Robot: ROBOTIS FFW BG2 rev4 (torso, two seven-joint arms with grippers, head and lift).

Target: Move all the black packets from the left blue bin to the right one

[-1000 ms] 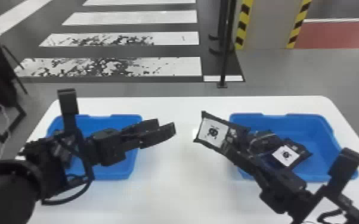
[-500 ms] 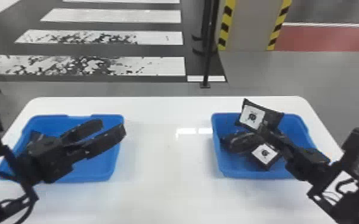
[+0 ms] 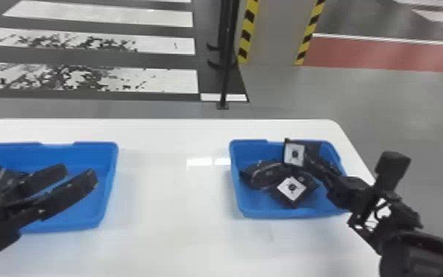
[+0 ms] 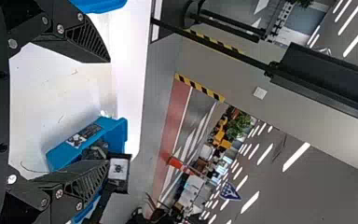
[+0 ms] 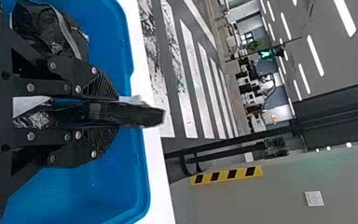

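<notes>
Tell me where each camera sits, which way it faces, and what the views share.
Head view: on the robot's head, facing forward and down at the table, left bin and right bin; both grippers show.
Left wrist view: on that wrist, facing across the table toward the right bin; the open left gripper shows.
Right wrist view: on that wrist, facing over the right bin toward the crosswalk; the right gripper grips a packet.
Shared: right bin, gripped packet.

From the head I look forward and down over the table (image 3: 173, 235), from both wrists nearer, turned sideways, the right bin (image 3: 255, 202) shared by head and right wrist views
</notes>
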